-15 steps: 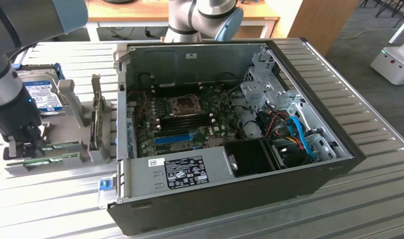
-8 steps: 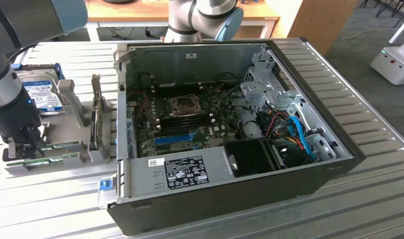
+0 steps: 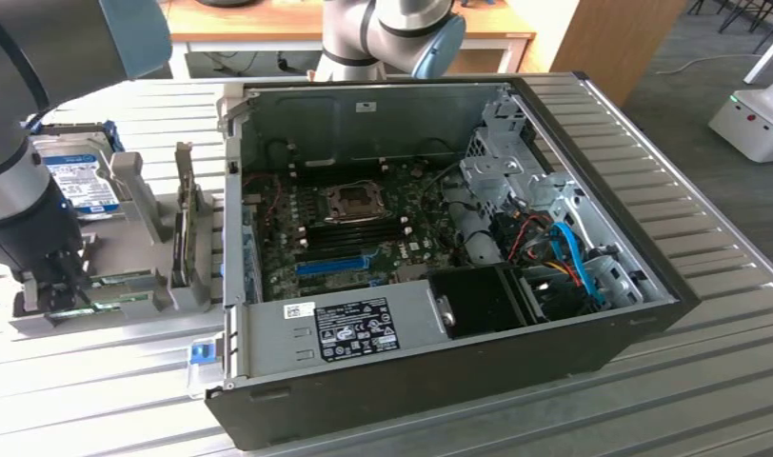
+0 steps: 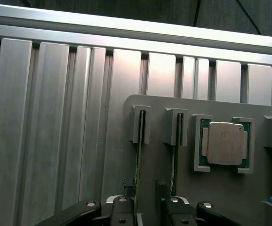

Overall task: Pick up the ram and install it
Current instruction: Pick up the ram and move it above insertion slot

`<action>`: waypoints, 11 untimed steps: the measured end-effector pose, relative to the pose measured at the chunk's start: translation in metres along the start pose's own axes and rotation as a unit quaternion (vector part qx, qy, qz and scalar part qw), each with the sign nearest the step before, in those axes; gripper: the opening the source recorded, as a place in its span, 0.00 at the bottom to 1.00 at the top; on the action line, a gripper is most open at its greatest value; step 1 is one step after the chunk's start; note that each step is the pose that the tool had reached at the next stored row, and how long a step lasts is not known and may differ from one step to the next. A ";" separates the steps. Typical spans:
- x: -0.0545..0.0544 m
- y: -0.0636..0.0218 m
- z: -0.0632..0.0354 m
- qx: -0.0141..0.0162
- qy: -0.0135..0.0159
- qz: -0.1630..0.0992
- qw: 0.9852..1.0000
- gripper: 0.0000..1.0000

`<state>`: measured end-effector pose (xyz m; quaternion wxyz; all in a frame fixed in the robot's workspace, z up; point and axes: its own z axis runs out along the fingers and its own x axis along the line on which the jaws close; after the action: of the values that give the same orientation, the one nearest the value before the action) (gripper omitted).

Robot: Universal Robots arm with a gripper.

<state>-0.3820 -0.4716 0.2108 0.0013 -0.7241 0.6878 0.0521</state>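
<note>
Exterior view: the arm [image 3: 18,143] comes down at the exterior view's left, over a grey fixture [image 3: 44,322] that sits on the slatted metal table [image 3: 691,400] just beside an open computer case [image 3: 488,352]. The gripper [image 3: 67,290] is low in the fixture, its dark fingers down among the holders. A strip of green board edge right beside it looks like the ram [image 3: 117,283], standing on its edge in the fixture and not in the case. From here I cannot tell whether the fingers touch it. Farther back on the fixture lies a blue-labelled hard drive [image 3: 79,181]. Inside the case the motherboard [image 3: 361,228] lies exposed, with a blue slot [image 3: 329,265] near its front edge.

Wrist view: looking down along the gripper [image 4: 148,209], the two black fingers [image 4: 123,212] stand wide apart with nothing clamped between them. Two thin sticks stand edge-on in slotted holders on the fixture [image 4: 211,197]. The ram [image 4: 138,160] is the one nearer the bare table slats [image 4: 56,117], and it runs down to just inside one finger. The second stick [image 4: 175,155] runs toward the other finger. Whether either finger touches a stick is unclear. Beside the second stick, a processor [image 4: 225,143] rests in its own square cradle.
</note>
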 end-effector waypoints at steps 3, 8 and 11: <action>0.001 -0.0003 0.0047 0.000 0.000 0.000 1.000 0.31; 0.001 -0.0004 0.0052 0.000 0.000 0.000 1.000 0.31; 0.001 -0.0040 0.0049 0.000 0.000 0.000 1.000 0.31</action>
<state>-0.3783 -0.4719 0.2056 0.0012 -0.7241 0.6878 0.0521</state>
